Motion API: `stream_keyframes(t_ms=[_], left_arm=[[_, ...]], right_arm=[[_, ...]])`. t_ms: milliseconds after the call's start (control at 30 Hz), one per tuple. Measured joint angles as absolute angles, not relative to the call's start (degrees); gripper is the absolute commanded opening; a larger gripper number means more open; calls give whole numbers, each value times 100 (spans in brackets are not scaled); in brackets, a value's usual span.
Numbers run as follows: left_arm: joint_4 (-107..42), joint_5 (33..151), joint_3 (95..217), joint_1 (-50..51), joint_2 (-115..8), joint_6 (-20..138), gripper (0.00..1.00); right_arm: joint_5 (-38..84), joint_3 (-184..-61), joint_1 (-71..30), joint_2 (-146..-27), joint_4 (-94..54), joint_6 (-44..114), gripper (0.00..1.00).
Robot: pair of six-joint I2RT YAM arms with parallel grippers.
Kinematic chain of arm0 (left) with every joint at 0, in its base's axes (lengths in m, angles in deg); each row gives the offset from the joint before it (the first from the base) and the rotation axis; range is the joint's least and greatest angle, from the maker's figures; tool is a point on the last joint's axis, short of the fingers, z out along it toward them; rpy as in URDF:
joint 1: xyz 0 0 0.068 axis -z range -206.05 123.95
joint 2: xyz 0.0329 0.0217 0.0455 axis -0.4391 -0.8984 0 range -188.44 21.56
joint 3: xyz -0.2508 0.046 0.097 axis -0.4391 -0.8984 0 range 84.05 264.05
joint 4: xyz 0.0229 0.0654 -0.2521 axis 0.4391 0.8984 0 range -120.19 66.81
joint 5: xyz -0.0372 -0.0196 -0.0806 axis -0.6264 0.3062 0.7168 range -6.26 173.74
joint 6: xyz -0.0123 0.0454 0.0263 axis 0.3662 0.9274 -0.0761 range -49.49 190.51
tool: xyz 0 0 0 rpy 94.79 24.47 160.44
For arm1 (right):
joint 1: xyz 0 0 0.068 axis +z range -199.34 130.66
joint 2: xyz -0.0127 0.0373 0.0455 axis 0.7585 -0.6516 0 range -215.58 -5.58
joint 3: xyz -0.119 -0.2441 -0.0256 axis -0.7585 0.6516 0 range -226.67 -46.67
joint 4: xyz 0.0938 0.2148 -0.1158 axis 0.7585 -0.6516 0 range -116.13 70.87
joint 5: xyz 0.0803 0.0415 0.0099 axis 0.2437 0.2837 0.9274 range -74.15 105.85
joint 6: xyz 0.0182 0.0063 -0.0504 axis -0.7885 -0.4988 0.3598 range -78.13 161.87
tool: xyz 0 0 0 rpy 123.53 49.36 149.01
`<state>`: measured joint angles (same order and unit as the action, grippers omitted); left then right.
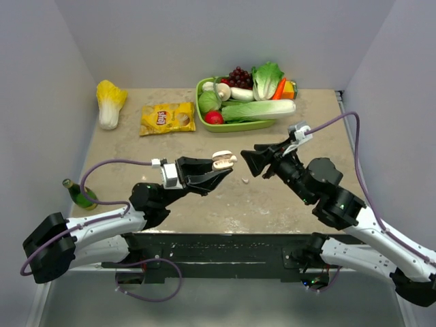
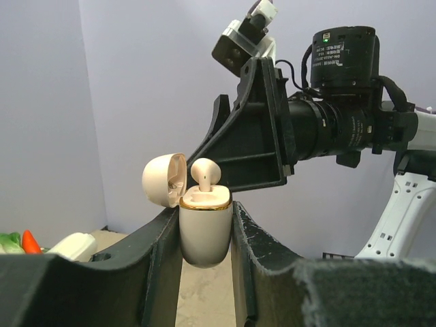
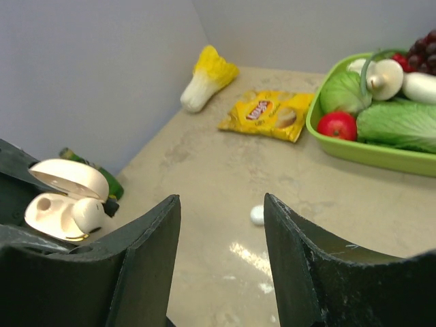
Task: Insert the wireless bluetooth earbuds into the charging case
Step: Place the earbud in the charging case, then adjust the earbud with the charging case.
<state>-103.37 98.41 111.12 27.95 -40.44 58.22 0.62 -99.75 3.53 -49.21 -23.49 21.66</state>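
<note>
Firmly clamped, the left gripper pinches the small white pebble-shaped plastic charging case, upright with its lid hinged open. One tiny cream plastic earbud stands in its socket. Facing it, the right gripper hangs parted and empty. A second white earbud lies on the beige stone-look tabletop, near both grippers.
</note>
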Motion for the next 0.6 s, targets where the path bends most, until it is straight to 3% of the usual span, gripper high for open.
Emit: stream_keyframes(t_ms=[600], left_arm=[[-10333,9795,10976,2795,-4077,5962,0]], right_arm=[[395,-9975,353,-4969,-2585,2131,55]])
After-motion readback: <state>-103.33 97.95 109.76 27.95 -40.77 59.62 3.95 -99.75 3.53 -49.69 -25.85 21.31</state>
